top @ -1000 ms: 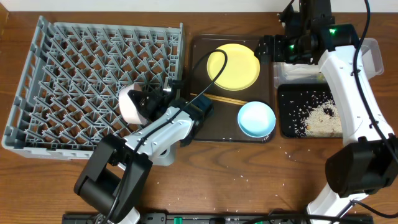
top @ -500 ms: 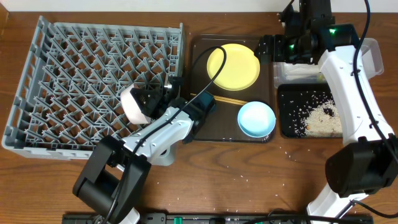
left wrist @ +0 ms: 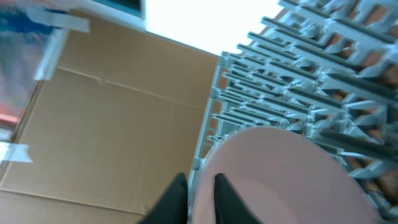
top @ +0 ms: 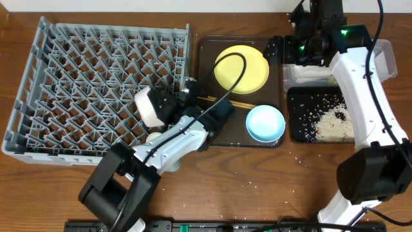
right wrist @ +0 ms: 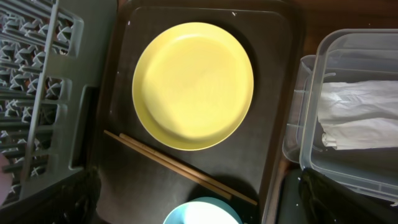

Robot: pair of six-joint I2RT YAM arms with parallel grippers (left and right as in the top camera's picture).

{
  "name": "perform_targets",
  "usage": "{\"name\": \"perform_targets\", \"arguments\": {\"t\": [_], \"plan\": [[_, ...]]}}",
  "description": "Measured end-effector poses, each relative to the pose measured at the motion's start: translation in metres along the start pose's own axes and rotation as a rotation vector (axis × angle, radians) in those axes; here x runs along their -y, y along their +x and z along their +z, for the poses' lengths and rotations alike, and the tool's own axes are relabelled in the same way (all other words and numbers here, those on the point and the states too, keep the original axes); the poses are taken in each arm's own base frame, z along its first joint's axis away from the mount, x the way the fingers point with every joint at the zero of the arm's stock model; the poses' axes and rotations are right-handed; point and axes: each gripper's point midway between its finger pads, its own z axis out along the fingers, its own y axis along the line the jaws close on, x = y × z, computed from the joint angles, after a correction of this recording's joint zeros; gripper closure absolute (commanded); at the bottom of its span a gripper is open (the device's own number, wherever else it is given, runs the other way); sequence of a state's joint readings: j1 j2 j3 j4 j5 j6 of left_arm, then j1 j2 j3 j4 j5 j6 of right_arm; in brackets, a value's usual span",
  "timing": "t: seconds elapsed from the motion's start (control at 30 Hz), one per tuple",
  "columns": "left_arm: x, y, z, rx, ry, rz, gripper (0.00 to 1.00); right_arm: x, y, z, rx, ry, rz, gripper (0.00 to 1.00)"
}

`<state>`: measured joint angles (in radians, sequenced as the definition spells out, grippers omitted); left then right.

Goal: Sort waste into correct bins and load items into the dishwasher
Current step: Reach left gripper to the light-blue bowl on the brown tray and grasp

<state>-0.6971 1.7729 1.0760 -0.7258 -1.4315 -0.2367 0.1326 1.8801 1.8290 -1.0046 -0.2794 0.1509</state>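
Note:
My left gripper (top: 159,107) is opening slightly at the rim of the white bowl (top: 147,107), which is on edge over the right front part of the grey dish rack (top: 77,77). The left wrist view shows the fingers (left wrist: 200,194) slightly apart at the bowl's rim with the rack's pegs (left wrist: 298,68) behind. The yellow plate (top: 241,69), chopsticks (top: 228,102) and light blue bowl (top: 265,122) lie on the brown tray (top: 206,132). My right gripper (top: 283,50) is open and empty above the tray's far right; its view shows the plate (right wrist: 193,84), chopsticks (right wrist: 180,165) and blue bowl (right wrist: 202,214).
The clear tub (top: 388,58) holds white crumpled paper (right wrist: 357,118). The black tray (top: 294,132) holds rice (top: 335,122). Loose grains (top: 302,158) lie on the table in front. A small white rounded object (top: 153,136) shows at the rack's front right edge.
My left gripper has carried the white bowl to the right over the rack. The right arm has not moved.

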Motion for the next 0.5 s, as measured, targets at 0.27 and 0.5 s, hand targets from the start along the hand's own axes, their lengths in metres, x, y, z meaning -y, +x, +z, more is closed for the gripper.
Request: {"name": "perform_targets", "arguments": {"t": [0.27, 0.5], "plan": [[0.018, -0.005, -0.002, -0.009, 0.081, -0.083, 0.32, 0.000, 0.000, 0.000, 0.000, 0.000, -0.002, 0.01], [0.027, -0.024, -0.003, 0.014, 0.126, -0.159, 0.24, 0.000, 0.000, 0.000, 0.000, 0.000, -0.002, 0.01]]}}
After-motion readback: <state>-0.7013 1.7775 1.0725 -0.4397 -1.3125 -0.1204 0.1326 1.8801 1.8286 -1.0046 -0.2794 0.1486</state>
